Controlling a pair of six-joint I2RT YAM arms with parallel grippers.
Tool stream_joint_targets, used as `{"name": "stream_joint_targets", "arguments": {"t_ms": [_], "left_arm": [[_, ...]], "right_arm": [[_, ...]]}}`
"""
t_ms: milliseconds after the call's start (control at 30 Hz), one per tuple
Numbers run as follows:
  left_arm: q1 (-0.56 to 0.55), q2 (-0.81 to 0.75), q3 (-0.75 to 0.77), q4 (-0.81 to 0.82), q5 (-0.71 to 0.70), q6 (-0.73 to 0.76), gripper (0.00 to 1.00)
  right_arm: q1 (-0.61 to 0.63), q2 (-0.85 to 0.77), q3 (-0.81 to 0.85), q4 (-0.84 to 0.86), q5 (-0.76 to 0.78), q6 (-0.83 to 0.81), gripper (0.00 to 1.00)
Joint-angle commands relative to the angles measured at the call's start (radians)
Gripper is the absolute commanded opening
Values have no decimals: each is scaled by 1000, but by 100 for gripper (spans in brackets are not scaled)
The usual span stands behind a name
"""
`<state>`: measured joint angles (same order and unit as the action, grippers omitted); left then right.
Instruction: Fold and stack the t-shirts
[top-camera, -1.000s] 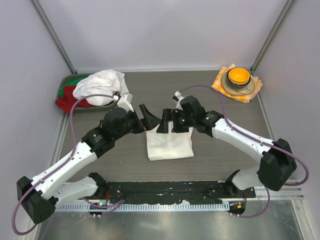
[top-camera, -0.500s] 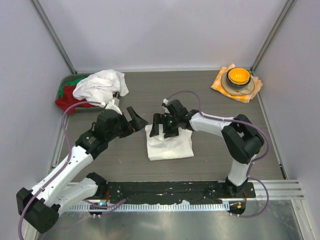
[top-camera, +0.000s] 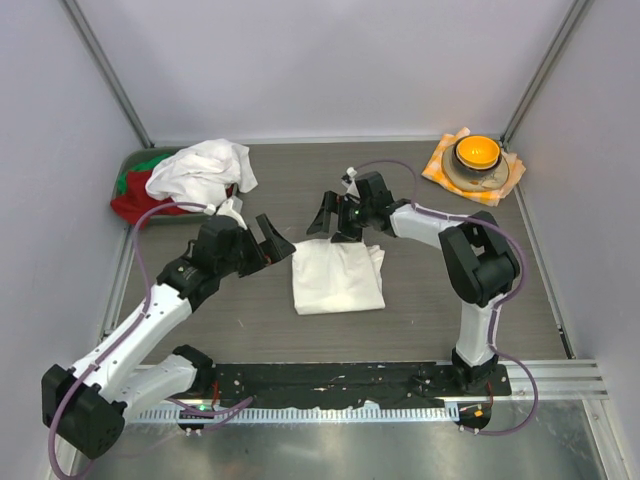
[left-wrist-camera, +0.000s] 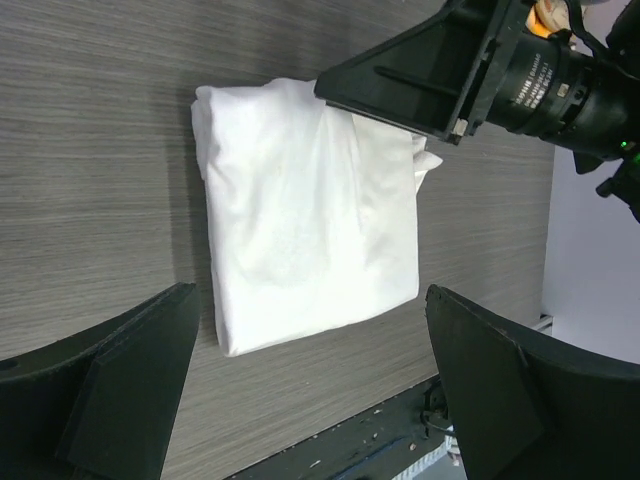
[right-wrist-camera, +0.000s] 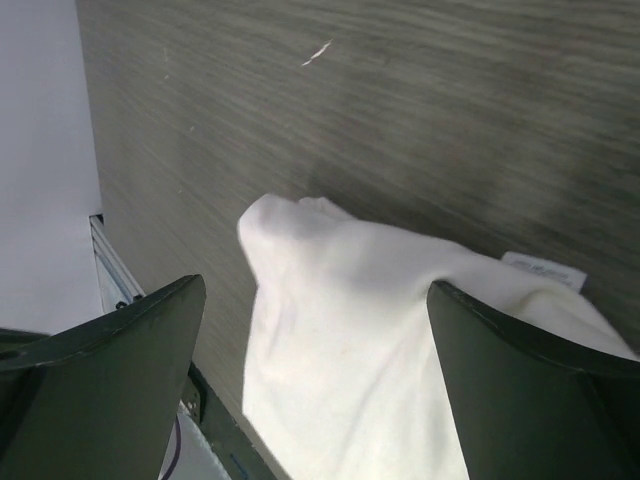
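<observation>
Left pincer hangs wide open with nothing between its jaws. Just to its near right the folded t-shirt lies flat on the table, a compact white packet close to square (so it offers no strong long axis), with its far right corner a little rumpled. Right pincer is likewise spread wide and empty, poised just beyond the packet's far edge, which lies directly on its near side; neither pincer touches the cloth. Farther off, beyond the left pincer and to its left, the crumpled t-shirt sits heaped on top of the red and green garments at the table's far left corner. That is the relation the coming move seems to turn on: the heap lies near the left pincer, farther out and leftward of it, while from the right pincer it is well apart, away to the left across the table. I judge the left arm the nearer and better placed to fetch it, the folded packet looking finished and ready to take the next shirt on top.
</observation>
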<state>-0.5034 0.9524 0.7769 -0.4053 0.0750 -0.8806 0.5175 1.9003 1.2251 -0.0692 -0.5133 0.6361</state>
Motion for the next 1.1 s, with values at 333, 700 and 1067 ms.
{"name": "stream_joint_targets", "arguments": {"t_ms": [333, 700, 1067], "left_arm": [[11, 29, -48, 75, 35, 25, 100], [-49, 209, -40, 97, 103, 8, 100], [-133, 577, 39, 135, 83, 29, 100]], "right_arm": [[-48, 67, -13, 106, 209, -85, 100], [-40, -391, 53, -256, 716, -204, 100], [-37, -627, -45, -319, 702, -197, 100]]}}
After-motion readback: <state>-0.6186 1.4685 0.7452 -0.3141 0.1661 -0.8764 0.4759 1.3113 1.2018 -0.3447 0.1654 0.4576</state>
